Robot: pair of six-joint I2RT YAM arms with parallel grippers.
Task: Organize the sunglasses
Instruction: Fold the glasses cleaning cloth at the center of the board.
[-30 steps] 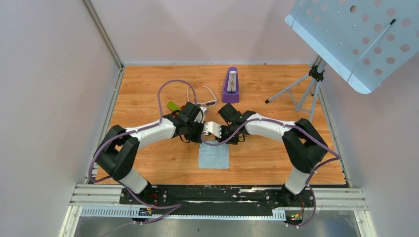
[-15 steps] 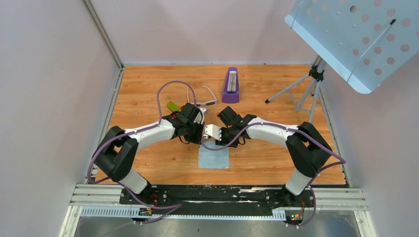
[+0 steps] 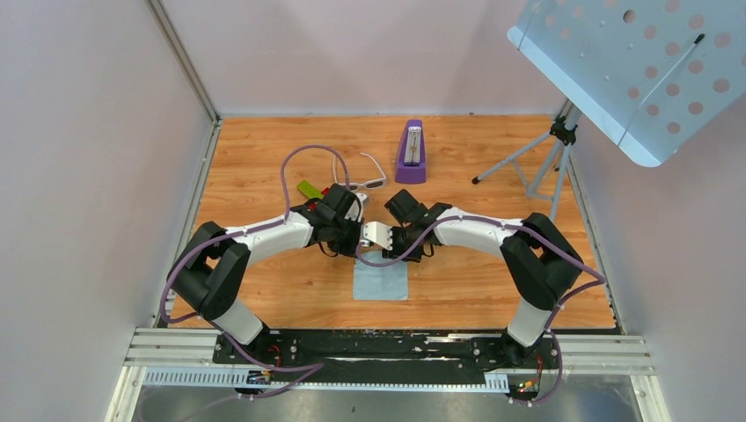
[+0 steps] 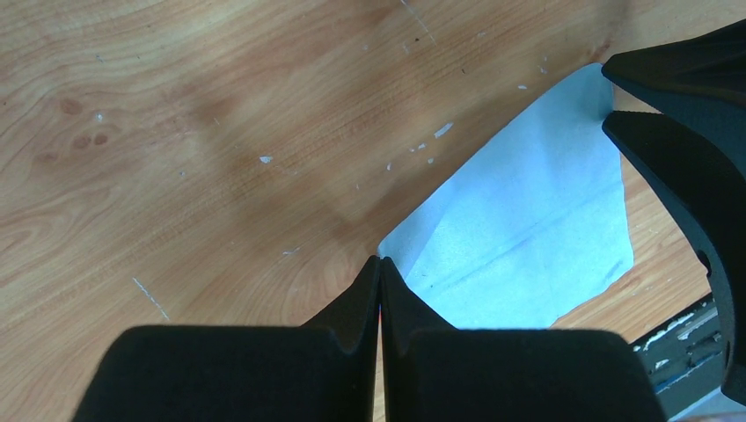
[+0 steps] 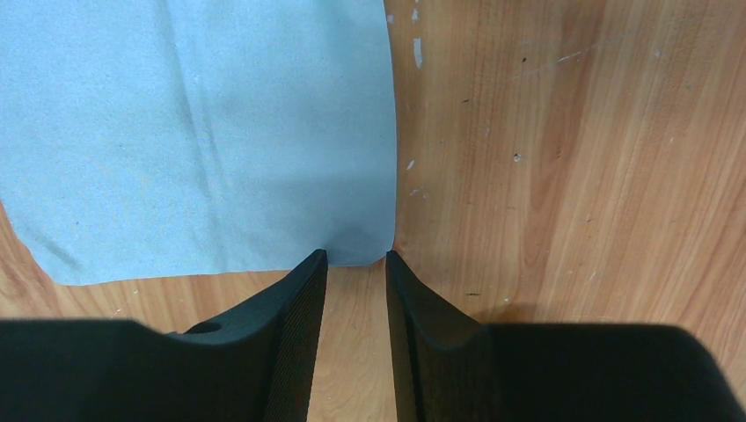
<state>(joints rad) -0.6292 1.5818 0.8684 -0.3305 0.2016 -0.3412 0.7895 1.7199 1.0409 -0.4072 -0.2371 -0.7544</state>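
Observation:
The sunglasses point(image 3: 362, 182), white-framed with dark lenses and their arms spread, lie on the wooden table behind both arms. Neither wrist view shows them. In front of them a light blue cloth point(image 3: 381, 280) lies flat. My left gripper point(image 4: 379, 262) is shut, its tips pinching one far corner of the cloth point(image 4: 519, 237). My right gripper point(image 5: 355, 257) stands partly open over the other far corner of the cloth point(image 5: 202, 132), which rests on the wood with nothing between the fingers.
A purple wedge-shaped object point(image 3: 410, 154) stands at the back of the table. A small green item point(image 3: 308, 188) lies behind the left wrist. A music stand point(image 3: 563, 132) with a perforated desk rises at the right. Grey walls close in both sides.
My right gripper has opened and let go of its cloth corner. Both wrists have shifted slightly. The left gripper has stayed shut.

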